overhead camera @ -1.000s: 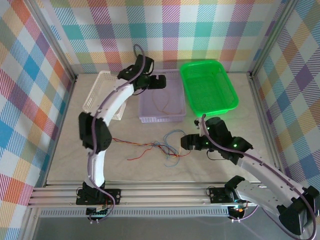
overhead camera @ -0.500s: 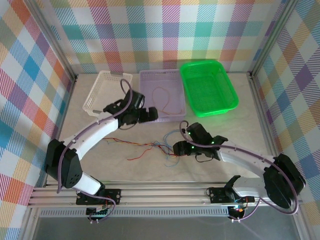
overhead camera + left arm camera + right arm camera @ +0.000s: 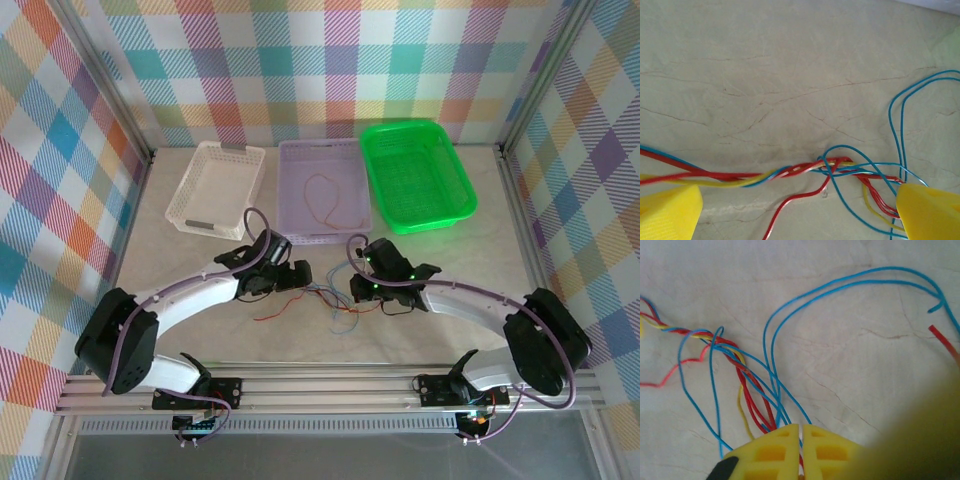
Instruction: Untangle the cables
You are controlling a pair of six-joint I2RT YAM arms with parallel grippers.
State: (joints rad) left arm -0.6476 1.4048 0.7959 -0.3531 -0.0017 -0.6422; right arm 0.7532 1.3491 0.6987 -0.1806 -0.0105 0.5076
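The cables [image 3: 335, 305] lie in a tangle on the table in front of the trays: thin red, blue and yellow wires twisted together [image 3: 805, 170]. My left gripper [image 3: 298, 276] sits at the tangle's left end. Its yellow fingers [image 3: 667, 212] stand wide open, with the twisted bundle lying between and just beyond them [image 3: 799, 196]. My right gripper [image 3: 358, 290] is at the tangle's right side. Its yellow fingers [image 3: 775, 450] are pressed together on red and blue strands [image 3: 800, 434]. One orange cable [image 3: 322, 195] lies alone in the purple tray.
Three containers line the back of the table: a white basket [image 3: 215, 185], a purple tray [image 3: 292, 172] and a green basket [image 3: 415, 170]. Both arms meet low over the table's middle. Loose blue loops [image 3: 855, 282] spread right of the tangle.
My left arm has swung from the purple tray down to the tangle, still open. My right gripper has moved left onto the wires and shut on them.
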